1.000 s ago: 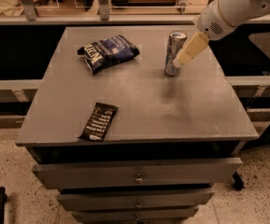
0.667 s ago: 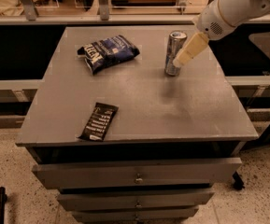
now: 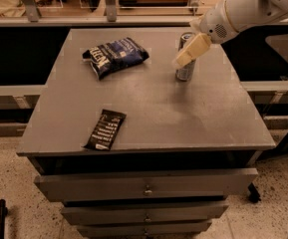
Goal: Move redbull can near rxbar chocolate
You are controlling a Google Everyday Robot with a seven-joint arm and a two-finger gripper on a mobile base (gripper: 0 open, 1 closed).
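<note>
Redbull can (image 3: 184,72) stands upright at the far right of the counter (image 3: 193,118), and you see its silver top and its silver-and-blue lower body. The end effector (image 3: 187,54) is at the can. Its pale cream part slants down across the front of the can's middle from the white arm (image 3: 248,6), which reaches in from the upper right. You cannot tell how far open the end effector is, nor whether it has hold of the can.

The rxbar chocolate (image 3: 105,129) lies flat near the front left edge, well apart from the can. It is a thin black rectangle with white lettering, turned a little off square to the edge. A dark blue snack bag (image 3: 115,55) lies at the far left, puffy and crinkled, with pale print on its face. It sits on the far side of the line from can to bar, not on it.

You have one can, one bar and one bag on the counter. The top is matte grey and smooth, with a faint sheen near the can. Under it, three grey drawers (image 3: 148,183) are stacked, each with a small round knob at its centre. The floor (image 3: 14,183) around the base is pale and speckled.
</note>
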